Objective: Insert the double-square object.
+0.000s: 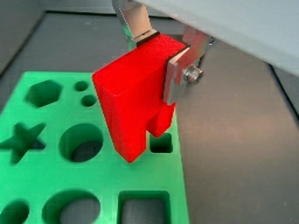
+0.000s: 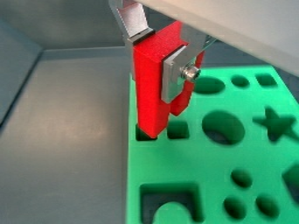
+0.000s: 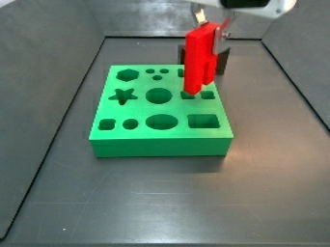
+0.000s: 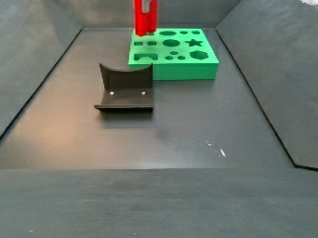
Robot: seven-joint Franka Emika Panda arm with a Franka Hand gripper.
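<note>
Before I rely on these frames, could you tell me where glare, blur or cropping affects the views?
In a wrist view the red double-square object, held in the tool, is saturated and nearly featureless; the green block blurs near the frame edge. In a side view the peg is cropped at the top and the floor shows small glare specks beyond the fixture.

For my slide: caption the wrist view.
Gripper holds the tall red plastic double-square peg upright, lower end in the air above the green cut-out block.
</note>
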